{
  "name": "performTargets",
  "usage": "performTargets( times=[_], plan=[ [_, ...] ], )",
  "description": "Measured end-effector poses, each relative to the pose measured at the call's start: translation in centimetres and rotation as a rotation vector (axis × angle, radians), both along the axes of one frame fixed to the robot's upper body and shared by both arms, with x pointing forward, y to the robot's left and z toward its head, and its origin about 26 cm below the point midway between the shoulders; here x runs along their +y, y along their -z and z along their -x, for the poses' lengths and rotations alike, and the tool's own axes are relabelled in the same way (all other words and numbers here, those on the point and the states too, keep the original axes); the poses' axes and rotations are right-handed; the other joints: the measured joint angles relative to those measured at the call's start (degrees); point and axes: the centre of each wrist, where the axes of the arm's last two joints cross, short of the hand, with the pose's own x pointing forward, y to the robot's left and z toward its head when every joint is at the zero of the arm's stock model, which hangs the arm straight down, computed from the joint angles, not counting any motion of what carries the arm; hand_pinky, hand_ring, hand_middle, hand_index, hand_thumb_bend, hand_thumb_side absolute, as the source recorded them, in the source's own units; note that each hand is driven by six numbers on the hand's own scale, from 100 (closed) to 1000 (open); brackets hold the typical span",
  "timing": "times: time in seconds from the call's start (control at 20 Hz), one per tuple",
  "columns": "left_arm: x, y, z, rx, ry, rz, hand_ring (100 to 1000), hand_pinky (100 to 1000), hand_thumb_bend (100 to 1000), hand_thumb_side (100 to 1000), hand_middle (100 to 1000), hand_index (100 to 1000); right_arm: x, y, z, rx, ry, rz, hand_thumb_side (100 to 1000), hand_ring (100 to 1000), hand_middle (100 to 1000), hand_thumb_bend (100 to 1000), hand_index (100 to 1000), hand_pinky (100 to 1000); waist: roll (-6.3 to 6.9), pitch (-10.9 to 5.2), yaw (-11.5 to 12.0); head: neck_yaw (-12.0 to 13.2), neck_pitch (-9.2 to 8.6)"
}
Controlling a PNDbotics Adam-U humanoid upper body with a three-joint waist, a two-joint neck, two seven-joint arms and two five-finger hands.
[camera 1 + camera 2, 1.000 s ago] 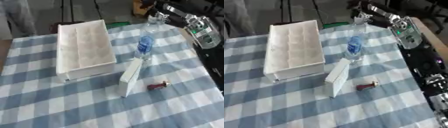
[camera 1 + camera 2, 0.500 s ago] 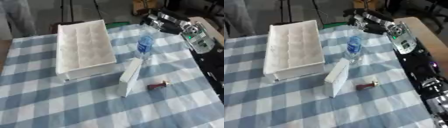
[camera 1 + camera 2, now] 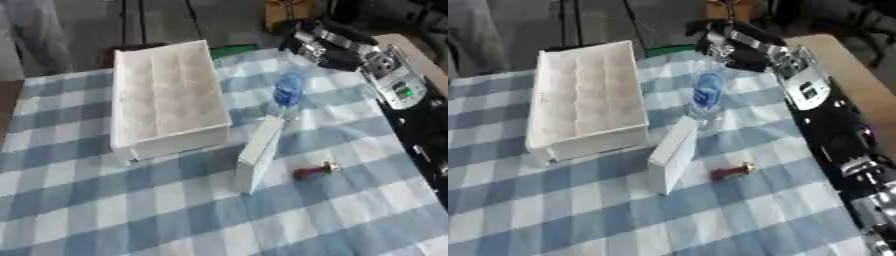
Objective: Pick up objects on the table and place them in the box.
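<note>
A white open box with a padded, divided floor lies at the left on the checked cloth. A clear bottle with a blue label stands right of it. Leaning below the bottle is a slim white carton. A small dark red thing with a pale tip lies to the carton's right. My right hand, black and silver, reaches in from the upper right and hovers just behind the bottle's top; blur hides whether it touches the bottle. My left hand shows in no view.
My right forearm with a small lit display crosses the table's right edge. A wooden surface lies beyond the blue-and-white checked cloth on the right. A green strip lies behind the box.
My right hand has come down a little, still just behind the bottle's top. The bottle, carton, red thing and box stay put.
</note>
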Motion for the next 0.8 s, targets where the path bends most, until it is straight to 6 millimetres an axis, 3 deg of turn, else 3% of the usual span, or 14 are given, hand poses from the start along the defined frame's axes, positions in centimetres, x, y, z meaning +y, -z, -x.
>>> performTargets(
  times=[0.8],
  plan=[
    [0.00,0.00,0.00,0.000,0.000,0.000,719,529,710,661,776,878,-0.25,0.12,-0.20,0.007,0.009,-0.004,923,735,867,100,982,820,0.00,-0.15,-0.11,0.00,0.00]
  ],
)
